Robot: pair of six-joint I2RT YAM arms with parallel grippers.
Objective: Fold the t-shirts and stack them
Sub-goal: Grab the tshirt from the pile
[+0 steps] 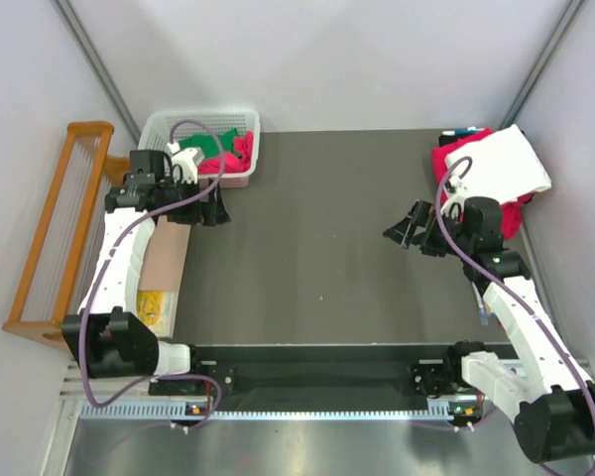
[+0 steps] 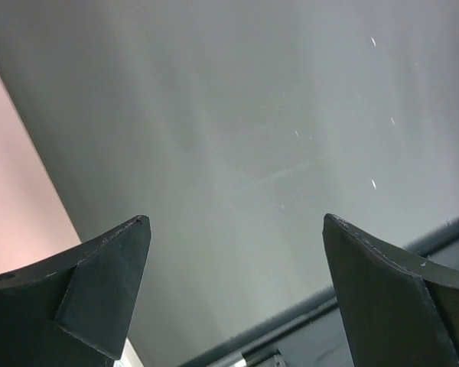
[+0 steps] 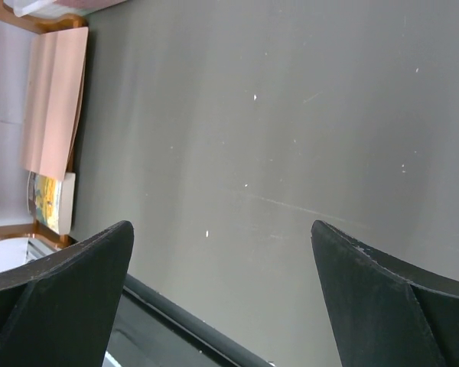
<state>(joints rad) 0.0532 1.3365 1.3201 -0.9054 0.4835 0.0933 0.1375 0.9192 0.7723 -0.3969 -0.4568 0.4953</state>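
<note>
A bright green t-shirt (image 1: 219, 142) and a crimson-pink cloth (image 1: 242, 155) lie crumpled in the white lattice basket (image 1: 157, 127) at the back left. At the back right a folded white t-shirt (image 1: 501, 164) rests on a crimson-pink one (image 1: 514, 215). My left gripper (image 1: 214, 210) hangs open just in front of the basket, holding nothing; in the left wrist view its fingers (image 2: 236, 218) stand wide over bare mat. My right gripper (image 1: 405, 232) is open left of the folded pile, over bare mat (image 3: 222, 223). No shirt shows in either wrist view.
A wooden rack (image 1: 64, 228) stands along the left wall. A tan board (image 1: 165, 254) and a yellow booklet (image 1: 151, 307) lie beside the mat's left edge. Small pens (image 1: 460, 132) sit behind the folded pile. The dark mat (image 1: 317, 258) covers the middle.
</note>
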